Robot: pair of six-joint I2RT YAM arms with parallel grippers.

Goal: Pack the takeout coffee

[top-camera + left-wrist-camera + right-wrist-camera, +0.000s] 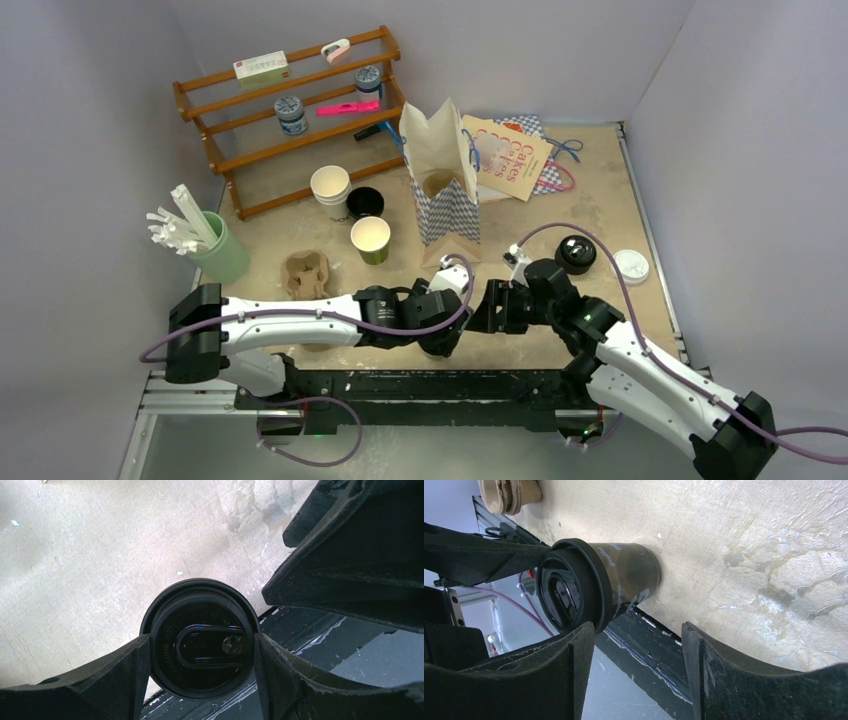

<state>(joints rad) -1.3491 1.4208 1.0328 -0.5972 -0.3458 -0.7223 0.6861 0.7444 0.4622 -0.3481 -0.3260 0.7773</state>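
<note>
The takeout coffee point(200, 640) is a small black paper cup with a black sip lid on it. It stands at the table's near edge, its base on the wood. My left gripper point(201, 641) is shut on it, one finger on each side of the lid rim. In the right wrist view the cup point(599, 582) lies just left of my right gripper point(636, 630), which is open with nothing between its fingers. From above, the left gripper point(445, 325) and right gripper point(487, 308) meet at the front centre and hide the cup.
An open blue-checked paper bag point(440, 185) stands mid-table. A green cup point(370, 240), a black cup point(365, 202), stacked white cups point(330, 190) and a cardboard carrier point(306, 275) sit to its left. A black lid point(575, 253) and a white lid point(631, 265) lie on the right.
</note>
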